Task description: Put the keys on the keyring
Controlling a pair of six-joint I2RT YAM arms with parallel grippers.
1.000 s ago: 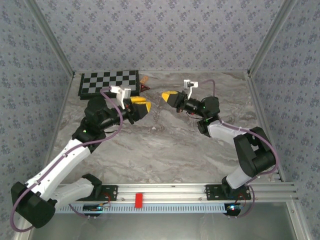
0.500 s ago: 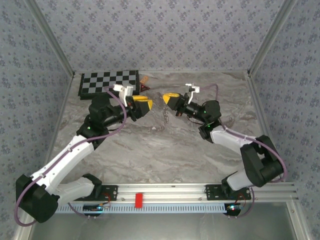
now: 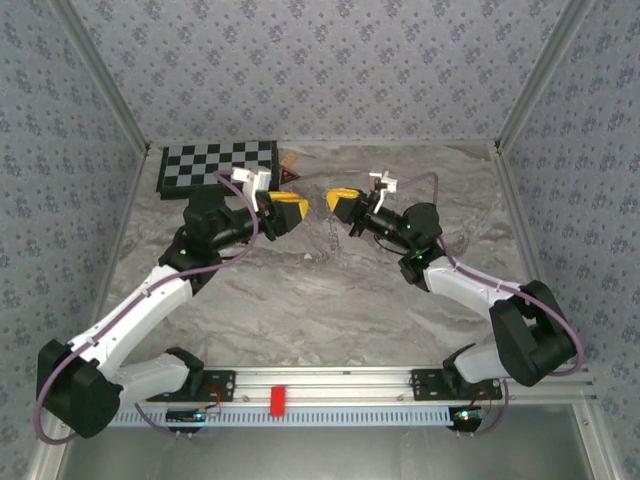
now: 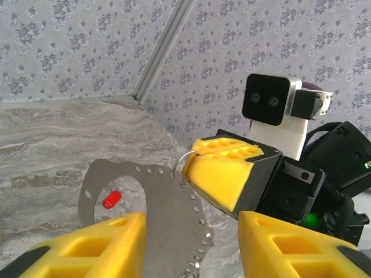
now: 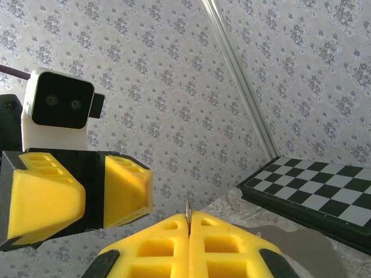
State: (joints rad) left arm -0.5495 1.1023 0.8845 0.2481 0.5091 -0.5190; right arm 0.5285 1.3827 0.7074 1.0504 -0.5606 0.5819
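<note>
Centre frame: right gripper [image 3: 337,199] pinches keyring [image 3: 329,224]; left gripper [image 3: 295,212] gapes empty (1 key [image 4: 111,200] on table [image 3: 330,300]). Any bump may free it.

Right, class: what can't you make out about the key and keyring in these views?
- Left wrist view: the key is a small red blur; blade unreadable.
- Right wrist view: the keyring shows as a sliver; shut fingers of the right gripper hide the rest.
- Top view: the chain is too thin to trace.
</note>
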